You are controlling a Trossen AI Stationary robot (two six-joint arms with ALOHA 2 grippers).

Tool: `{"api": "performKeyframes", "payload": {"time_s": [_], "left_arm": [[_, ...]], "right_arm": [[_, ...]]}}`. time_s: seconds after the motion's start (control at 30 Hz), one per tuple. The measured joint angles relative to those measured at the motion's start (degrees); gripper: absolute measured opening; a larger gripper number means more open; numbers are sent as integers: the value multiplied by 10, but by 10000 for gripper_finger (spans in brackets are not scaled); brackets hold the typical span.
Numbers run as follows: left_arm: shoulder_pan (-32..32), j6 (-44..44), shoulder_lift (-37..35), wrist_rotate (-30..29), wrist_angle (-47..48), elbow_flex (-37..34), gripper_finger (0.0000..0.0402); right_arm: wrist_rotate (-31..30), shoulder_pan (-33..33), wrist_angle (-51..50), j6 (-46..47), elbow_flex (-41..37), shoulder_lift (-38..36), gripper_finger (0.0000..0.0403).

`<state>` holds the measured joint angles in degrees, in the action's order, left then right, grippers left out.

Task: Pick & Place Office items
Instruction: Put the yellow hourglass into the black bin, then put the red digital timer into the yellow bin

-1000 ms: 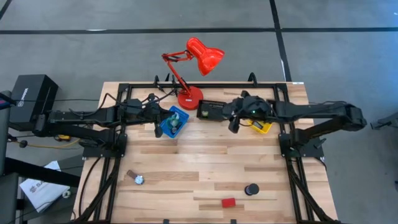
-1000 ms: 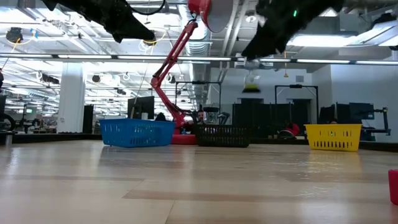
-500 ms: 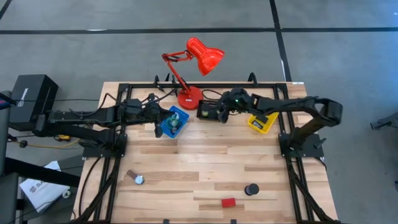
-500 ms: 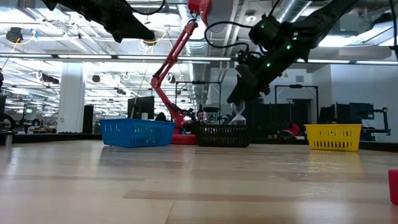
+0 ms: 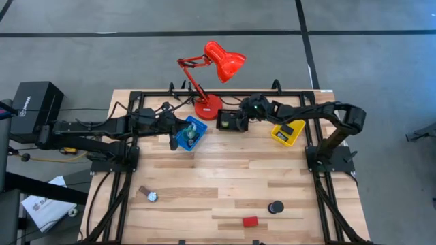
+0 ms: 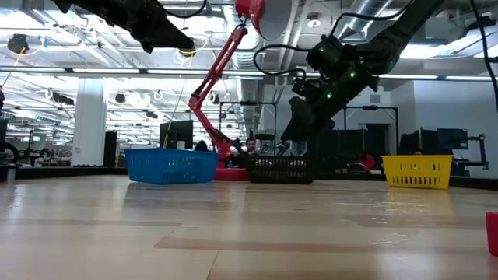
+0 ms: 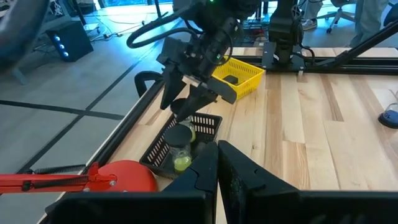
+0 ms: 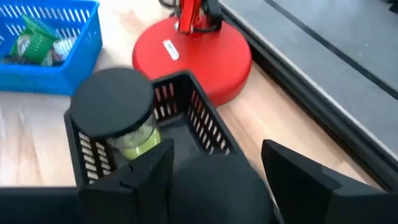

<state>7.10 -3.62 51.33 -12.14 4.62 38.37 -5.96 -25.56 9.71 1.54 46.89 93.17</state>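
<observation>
Right end effector [image 5: 240,121] hovers part open over the black bin [image 5: 230,120], where a jar [image 8: 118,118] with black lid sits. It should lift straight up, clear of the rim. Left end effector [image 5: 178,131], shut, waits by the blue bin [image 5: 189,133].

Right hand [image 5: 240,117] hovers with fingers partly spread; left hand [image 5: 178,133] is closed.

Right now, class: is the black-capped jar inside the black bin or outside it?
Inside: the jar stands within the black bin, below the part-open right claw.
</observation>
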Motion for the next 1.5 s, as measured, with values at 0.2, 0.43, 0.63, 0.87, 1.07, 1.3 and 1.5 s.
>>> {"api": "performKeyframes", "payload": {"time_s": [0.2,0.43,0.63,0.87,1.07,1.3,1.5], "left_arm": [[0,0,0,0,0,0,2],[0,0,0,0,0,0,2],[0,0,0,0,0,0,2],[0,38,1,0,-13,0,2],[-2,113,1,0,-22,0,2],[-49,151,21,0,-67,1,2],[-112,151,67,0,-154,0,2]], "right_arm": [[1,0,-10,-3,1,-25,239],[1,0,-102,-5,0,-111,240],[0,25,-209,4,0,-202,240],[1,126,-301,29,0,-265,239],[16,256,-298,54,0,-259,239],[16,388,-270,107,22,-208,239],[15,467,-270,113,95,-118,239]]}}
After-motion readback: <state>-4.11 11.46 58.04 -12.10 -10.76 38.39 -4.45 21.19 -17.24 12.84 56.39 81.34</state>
